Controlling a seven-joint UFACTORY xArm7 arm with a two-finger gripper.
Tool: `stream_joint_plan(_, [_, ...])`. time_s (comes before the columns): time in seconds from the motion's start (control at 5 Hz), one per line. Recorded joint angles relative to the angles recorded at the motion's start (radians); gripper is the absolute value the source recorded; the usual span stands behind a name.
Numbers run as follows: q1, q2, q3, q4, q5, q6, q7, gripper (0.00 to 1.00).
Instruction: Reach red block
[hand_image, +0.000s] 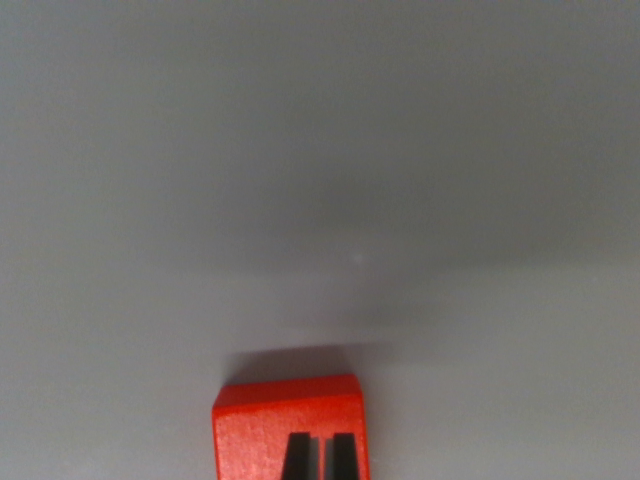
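Block, red block, cut off at bottom edge; dark jaws over it, state unclear.

No legible text, label or number anywhere in the wrist view.

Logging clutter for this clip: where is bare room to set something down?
Nearly everywhere. The grey surface is bare above the red block and to both sides of it. The only occupied spot is bottom centre, where the block sits with dark gripper fingertips in front.
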Motion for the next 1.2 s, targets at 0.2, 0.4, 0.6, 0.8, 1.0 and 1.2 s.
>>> stream_joint_plan(0.2, [0.0, 0.0, 0.0, 0.0, 0.0, 0.0, 0.0, 0.0])
stream_joint_plan(0.4, [0.0022, 0.007, 0.001, -0.022, -0.0006, -0.028, 0.004, 0.0])
stream_joint_plan(0.6, [0.0022, 0.007, 0.001, -0.022, -0.0006, -0.028, 0.004, 0.0])
stream_joint_plan(0.8, [0.004, 0.012, 0.003, -0.041, -0.001, -0.052, 0.006, 0.0])
stream_joint_plan(1.0, [0.004, 0.012, 0.003, -0.041, -0.001, -0.052, 0.006, 0.0])
stream_joint_plan(1.2, [0.0054, 0.016, 0.004, -0.055, -0.0014, -0.071, 0.009, 0.0])
